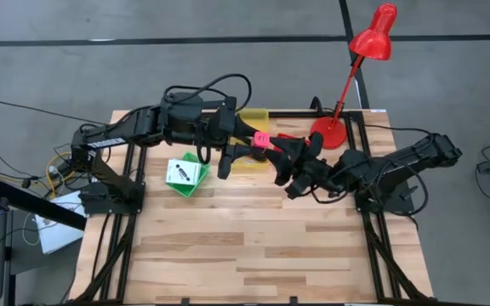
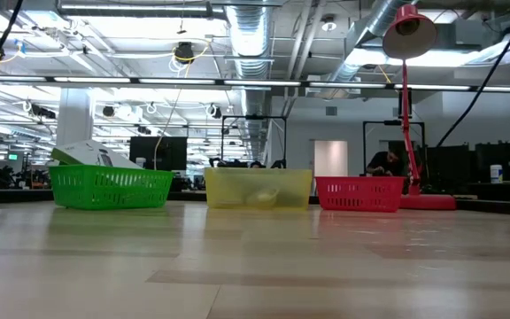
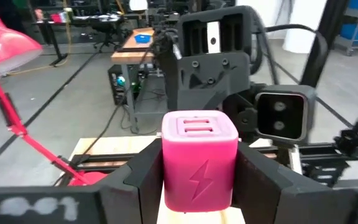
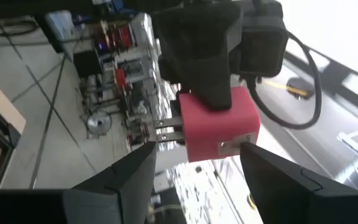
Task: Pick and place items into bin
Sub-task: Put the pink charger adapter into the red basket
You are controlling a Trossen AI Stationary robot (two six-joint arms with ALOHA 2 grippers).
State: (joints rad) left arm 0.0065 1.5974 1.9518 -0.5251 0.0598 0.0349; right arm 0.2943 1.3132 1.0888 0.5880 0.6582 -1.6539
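Left gripper (image 3: 197, 186) clamps pink cube (image 3: 199, 158) high above yellow bin (image 1: 253, 119). Right gripper (image 4: 194, 165) beside cube, fingers spread, not touching.

A pink cube-shaped charger plug (image 3: 199, 160) with a lightning-bolt mark and two metal prongs is held off the bench, clamped between the left tool's fingers (image 3: 143, 180). In the high view it hangs above the yellow bin (image 1: 253, 119). A white packet with black print (image 1: 185, 175) lies in the green bin (image 1: 196, 189).
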